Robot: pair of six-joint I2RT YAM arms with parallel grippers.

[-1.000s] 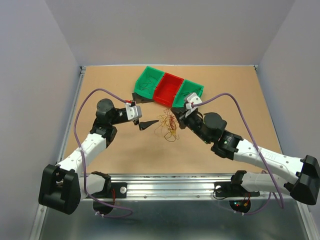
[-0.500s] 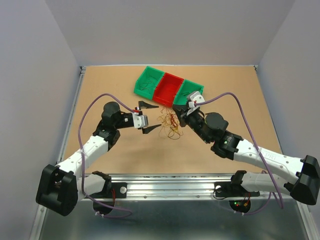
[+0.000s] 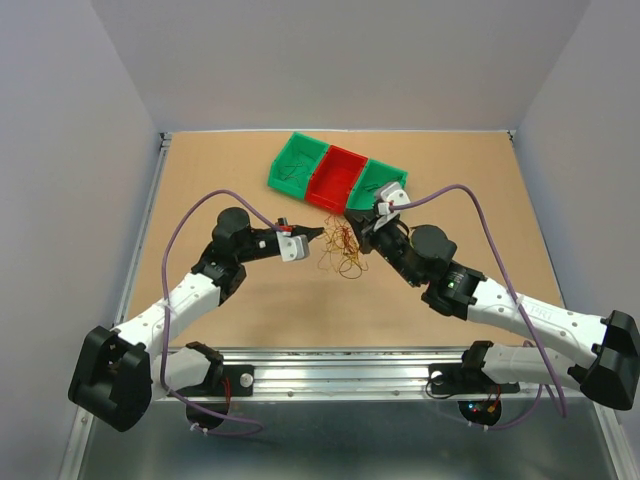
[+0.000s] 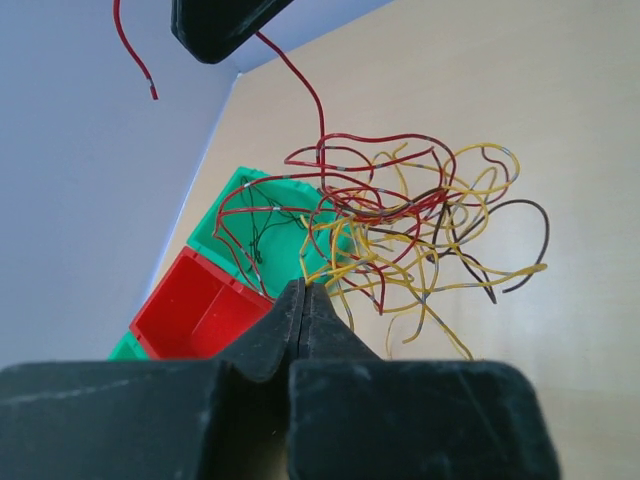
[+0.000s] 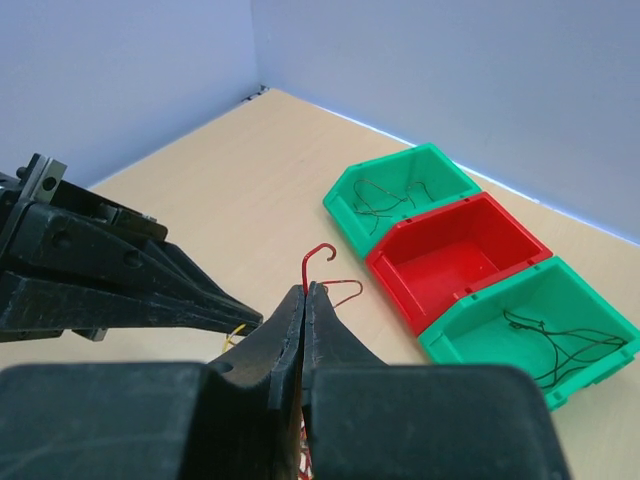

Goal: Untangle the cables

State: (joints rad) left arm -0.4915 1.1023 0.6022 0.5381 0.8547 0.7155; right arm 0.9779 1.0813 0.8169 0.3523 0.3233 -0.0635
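Red plastic made the handiest landmark. The red bin (image 3: pixel 336 180) stood in a row of three, with one green bin (image 3: pixel 296 165) touching one side of it and a second green bin (image 3: pixel 381 183) touching the other. Each green one held a few thin dark strands, while the red bin showed none that could be made out. By my judgement some sorting was done, and only of the dark kind.

Most of the work was left. The cables (image 3: pixel 342 252) hung as one loose knot above the tan table (image 3: pixel 220 170), just on the robot's side of the red bin, near it but not touching. Red, yellow-orange and a few dark loops ran through one another, and no single strand lay free of the rest.

The right gripper (image 5: pixel 305 292) was clamped on a red strand (image 5: pixel 319 253), whose hooked end stuck up past the tips. In the left wrist view that strand ran down from the jaws into the knot, so it was pinched but not pulled clear.

The left gripper (image 4: pixel 303 293) was also on the robot's side of the red bin, a little to its left. Its fingers were pressed together at the edge of the knot, and I could not tell whether a wire sat between them.

The separating itself, as I read it, had barely started. Every red and yellow strand was yet to be freed, and the pictures gave no hint where the yellow ones belonged.
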